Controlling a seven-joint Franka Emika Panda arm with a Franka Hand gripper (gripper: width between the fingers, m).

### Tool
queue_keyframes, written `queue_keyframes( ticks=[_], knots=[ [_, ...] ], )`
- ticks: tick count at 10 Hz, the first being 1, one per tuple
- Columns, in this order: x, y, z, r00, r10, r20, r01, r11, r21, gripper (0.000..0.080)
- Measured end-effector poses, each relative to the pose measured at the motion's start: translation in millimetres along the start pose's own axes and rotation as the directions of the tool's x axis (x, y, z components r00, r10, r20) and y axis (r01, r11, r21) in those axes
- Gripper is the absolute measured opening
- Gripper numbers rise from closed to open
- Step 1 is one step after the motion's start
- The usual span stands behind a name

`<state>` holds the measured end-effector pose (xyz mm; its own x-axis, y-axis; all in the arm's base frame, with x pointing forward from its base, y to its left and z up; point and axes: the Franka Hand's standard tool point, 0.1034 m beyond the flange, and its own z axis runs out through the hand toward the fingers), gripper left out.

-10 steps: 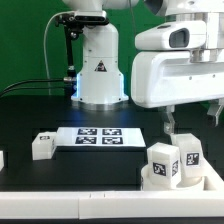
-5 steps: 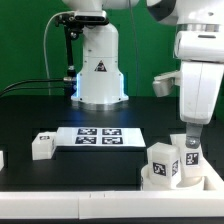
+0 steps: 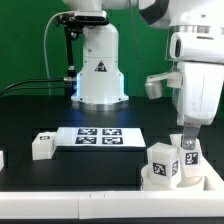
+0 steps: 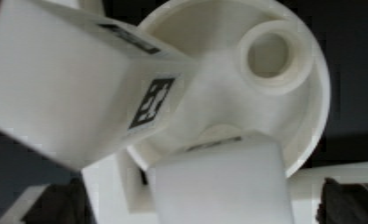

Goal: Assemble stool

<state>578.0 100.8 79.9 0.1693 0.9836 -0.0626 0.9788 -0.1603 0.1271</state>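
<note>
The stool's round white seat (image 3: 176, 181) lies at the front of the exterior view's right, and two chunky tagged legs stand on it. My gripper (image 3: 188, 142) hangs open just above the right-hand leg (image 3: 191, 158); the other leg (image 3: 163, 163) stands beside it. In the wrist view the seat (image 4: 252, 110) shows an empty round socket (image 4: 270, 55). One tagged leg (image 4: 92, 90) rises at the side. The other leg (image 4: 216, 185) sits between my gripper (image 4: 202, 208), whose dark fingers (image 4: 48, 200) stand wide on either side of it.
A loose white leg (image 3: 42, 145) lies on the black table toward the exterior view's left, beside the marker board (image 3: 98, 136). Another white part (image 3: 2, 158) pokes in at the left edge. The robot's white base (image 3: 98, 70) stands behind.
The wrist has swung round while still pointing down, and the gripper has come down over the right-hand leg on the seat. The jaws stayed open.
</note>
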Motion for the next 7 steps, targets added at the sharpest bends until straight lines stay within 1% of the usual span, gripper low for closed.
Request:
queue_keyframes(
  ticks=[1, 3, 4, 5, 6, 7],
  knots=[
    [3.0, 2.0, 4.2, 0.999, -0.035, 0.012, 0.036, 0.999, -0.004, 0.0649],
    [16.2, 1.8, 11.6, 1.000, 0.028, 0.014, -0.028, 1.000, -0.009, 0.0649],
    [12.9, 3.3, 11.0, 0.999, 0.029, 0.014, -0.029, 1.000, -0.010, 0.0535],
    [11.4, 3.7, 11.5, 0.999, 0.045, 0.015, -0.045, 0.999, -0.009, 0.0399],
    [11.3, 3.5, 11.7, 0.998, 0.056, 0.015, -0.056, 0.998, -0.009, 0.0399],
    [11.2, 3.5, 11.8, 0.996, 0.089, 0.015, -0.089, 0.996, -0.009, 0.0334]
  ],
)
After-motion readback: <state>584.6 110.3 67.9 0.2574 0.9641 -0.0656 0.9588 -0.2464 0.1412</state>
